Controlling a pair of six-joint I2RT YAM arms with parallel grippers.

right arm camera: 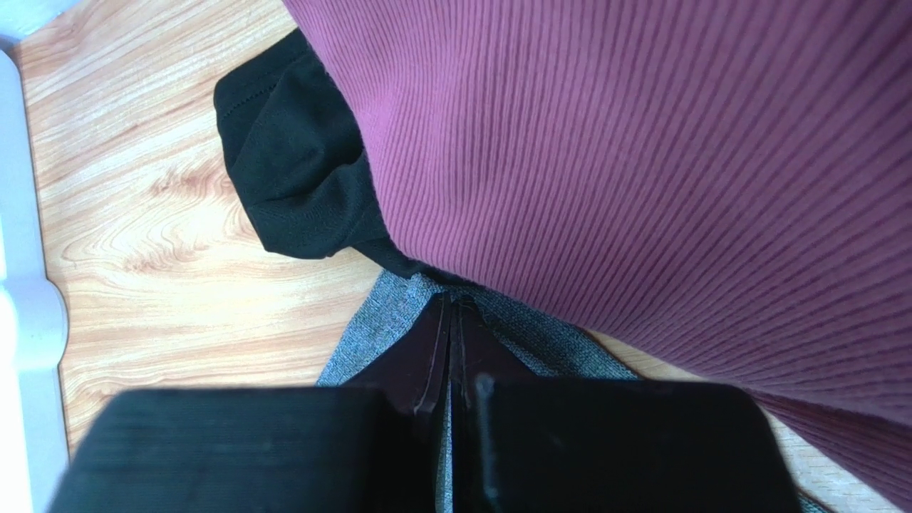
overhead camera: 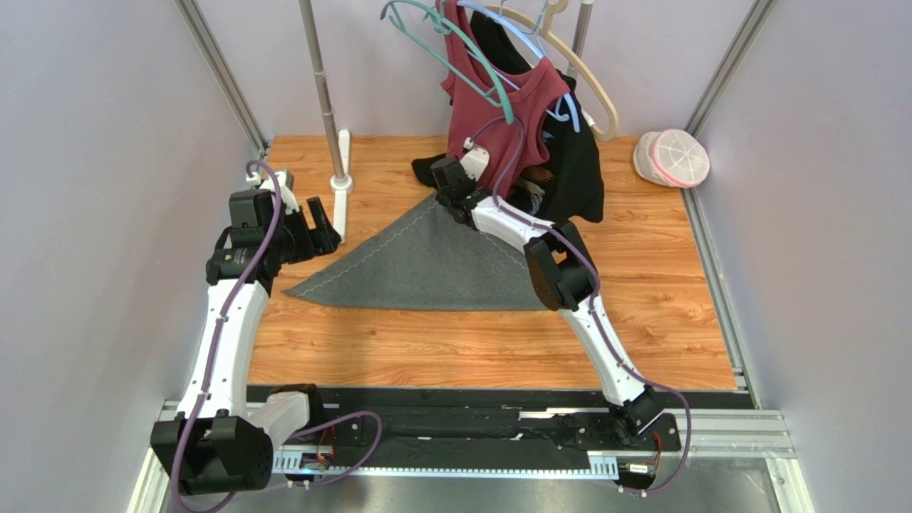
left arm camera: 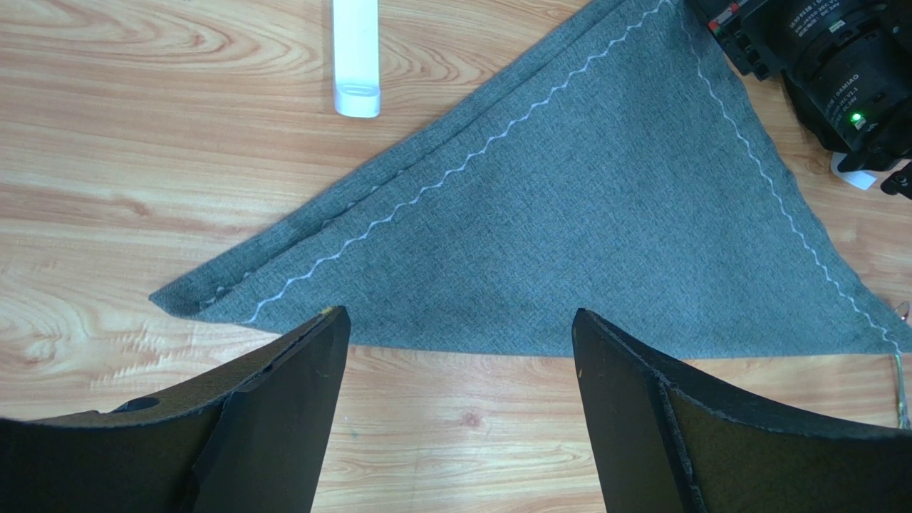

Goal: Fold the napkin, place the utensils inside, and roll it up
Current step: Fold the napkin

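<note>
- The napkin [overhead camera: 428, 267] lies on the table [overhead camera: 428, 353] folded into a triangle, its long folded edge toward the arms and its apex pointing away, at the hanging clothes
- The right gripper [overhead camera: 423, 173] sits at that apex with its fingers pressed together, by the look of it pinching the top corner of the cloth; the maroon garment [right arm camera: 642, 160] hangs right over it and the black garment [right arm camera: 300, 160] lies just beside
- The left gripper [left arm camera: 460, 321] hovers with its jaws wide apart above the napkin's long edge, near the left tip, and holds nothing
- In the left wrist view the two layers along the left side sit slightly offset, so the fold is probably not quite matched
- To finish it well, the right arm should set its corner squarely on the layer beneath, lower it flat, then let go without dragging the cloth
- The left arm could press the left tip down so that nothing slides
- The right arm's retreat is best kept low and toward the bases, clear of the maroon garment
- The spoon shows in no view, so its place cannot be told
</note>
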